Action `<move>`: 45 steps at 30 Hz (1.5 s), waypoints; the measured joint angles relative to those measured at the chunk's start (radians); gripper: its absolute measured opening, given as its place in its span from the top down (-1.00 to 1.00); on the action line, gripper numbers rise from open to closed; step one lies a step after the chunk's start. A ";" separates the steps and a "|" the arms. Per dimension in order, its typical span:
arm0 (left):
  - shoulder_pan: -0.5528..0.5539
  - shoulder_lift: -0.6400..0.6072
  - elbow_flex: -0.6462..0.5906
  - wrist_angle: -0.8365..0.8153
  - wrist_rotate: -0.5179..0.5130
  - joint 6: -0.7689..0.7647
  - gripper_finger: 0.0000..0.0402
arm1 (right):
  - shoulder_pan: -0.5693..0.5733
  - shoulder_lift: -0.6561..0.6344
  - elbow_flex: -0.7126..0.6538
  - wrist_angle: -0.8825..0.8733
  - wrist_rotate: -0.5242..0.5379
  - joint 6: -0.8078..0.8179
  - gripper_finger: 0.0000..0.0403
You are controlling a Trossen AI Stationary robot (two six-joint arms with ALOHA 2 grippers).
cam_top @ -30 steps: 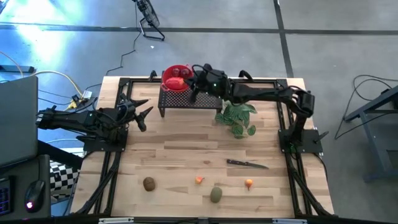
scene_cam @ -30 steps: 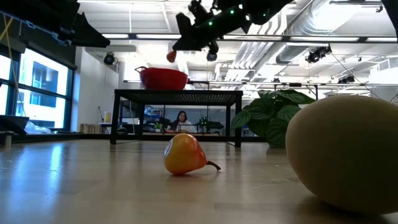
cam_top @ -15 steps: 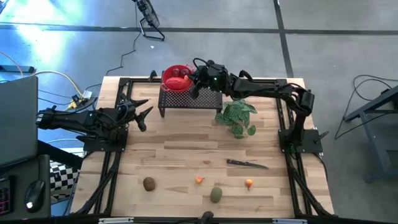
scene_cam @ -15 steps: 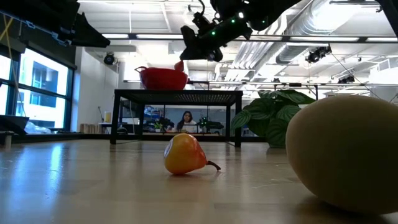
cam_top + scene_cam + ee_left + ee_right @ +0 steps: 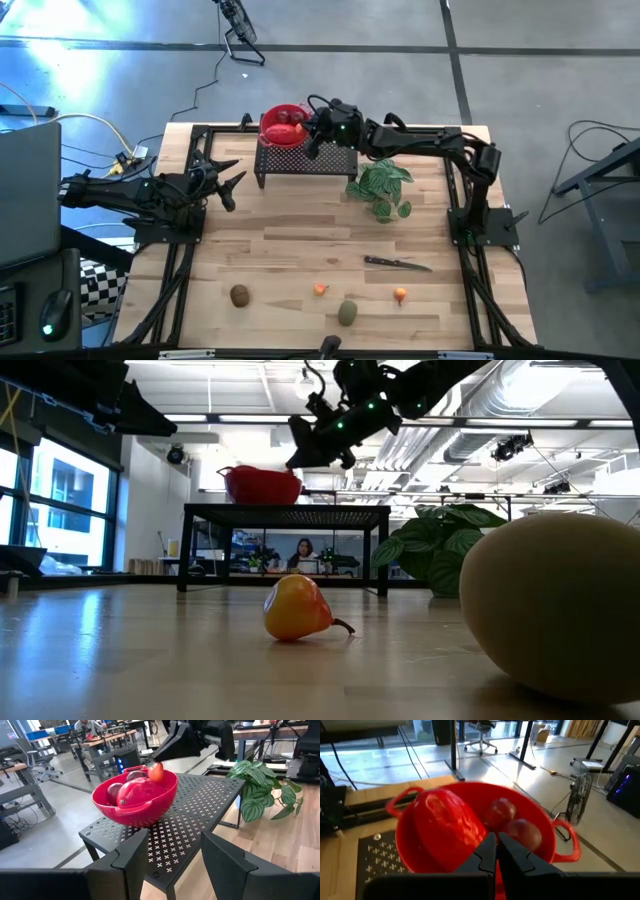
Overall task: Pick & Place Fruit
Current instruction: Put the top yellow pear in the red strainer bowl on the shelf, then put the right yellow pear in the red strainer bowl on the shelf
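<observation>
Right gripper [image 5: 313, 130] is over the red bowl [image 5: 268, 127], which sits on the black perforated rack [image 5: 320, 160] at the far side of the table [image 5: 290, 240]; its fingers [image 5: 487, 851] are clenched together with nothing visibly between them. In the left wrist view a small red-orange fruit [image 5: 156, 771] sits at the bowl rim just below that gripper; can't tell from this angle whether it is touching the fingers or already resting in the bowl. Inside the bowl: red oblong fruit [image 5: 445, 827] and two dark-red round fruits [image 5: 522, 834], packed against each other. Left gripper [image 5: 225, 180] waits at the left edge of the table, near the rack's left end, fingers [image 5: 127, 857] apart and holding nothing. On the near part of the table, well apart from the bowl: brown oval fruit [image 5: 239, 295], small orange fruit [image 5: 320, 289], olive-green oval fruit [image 5: 347, 313], another small orange fruit [image 5: 400, 295]. Knife [image 5: 398, 264] lies flat between that row and the leafy plant [image 5: 382, 188], which sits just beside the rack's right end. Low view: one orange fruit [image 5: 295, 608] mid-table, green oval fruit close up at the right edge.
</observation>
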 joint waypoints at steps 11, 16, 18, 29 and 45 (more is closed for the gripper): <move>0.000 0.000 0.000 0.000 0.000 0.000 0.13 | 0.000 -0.001 0.001 -0.001 0.005 -0.002 0.96; 0.000 0.000 0.000 0.000 0.000 0.000 0.13 | 0.000 -0.001 0.001 0.001 0.020 -0.019 0.76; 0.000 0.000 0.000 0.000 0.000 0.000 0.13 | 0.000 -0.001 0.001 0.001 0.037 -0.031 0.65; 0.000 0.000 0.000 0.000 0.000 0.000 0.13 | 0.032 -0.098 0.000 0.013 0.056 -0.038 0.43; 0.000 0.000 0.000 -0.001 0.000 -0.001 0.13 | 0.098 -0.233 0.001 -0.401 0.051 -0.057 0.96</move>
